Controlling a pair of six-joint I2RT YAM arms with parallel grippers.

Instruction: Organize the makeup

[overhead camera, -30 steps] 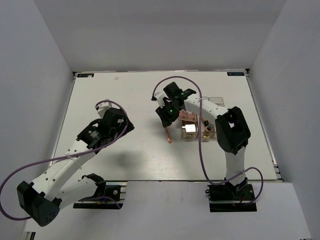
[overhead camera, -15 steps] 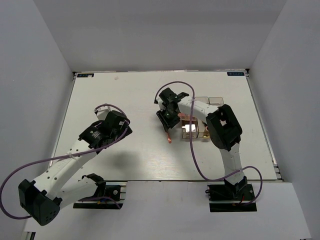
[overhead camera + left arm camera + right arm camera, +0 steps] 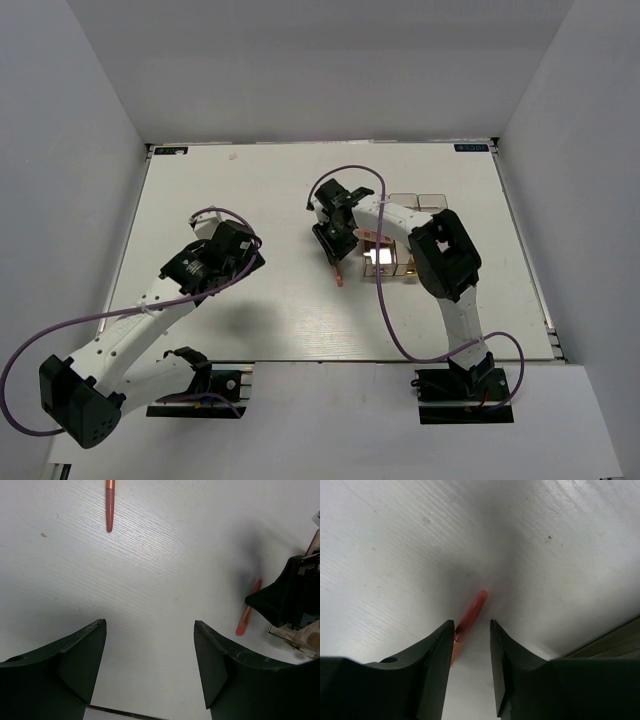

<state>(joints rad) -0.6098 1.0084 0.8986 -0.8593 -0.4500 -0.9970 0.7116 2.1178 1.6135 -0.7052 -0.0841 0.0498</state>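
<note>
The thin glossy pink stick (image 3: 472, 607) lies flat on the white table (image 3: 250, 190), running between the two black fingers of the right gripper (image 3: 471, 624). It is close by one fingertip with a visible gap to the other, so the fingers stand narrowly parted, not clamped. The clear plastic compartment box (image 3: 430, 202) sits just off to one side of those fingers. The left gripper (image 3: 150, 625) hovers over the table with its fingers spread wide and nothing between them — a second thin pink stick (image 3: 109, 505) lies well ahead of their tips.
</note>
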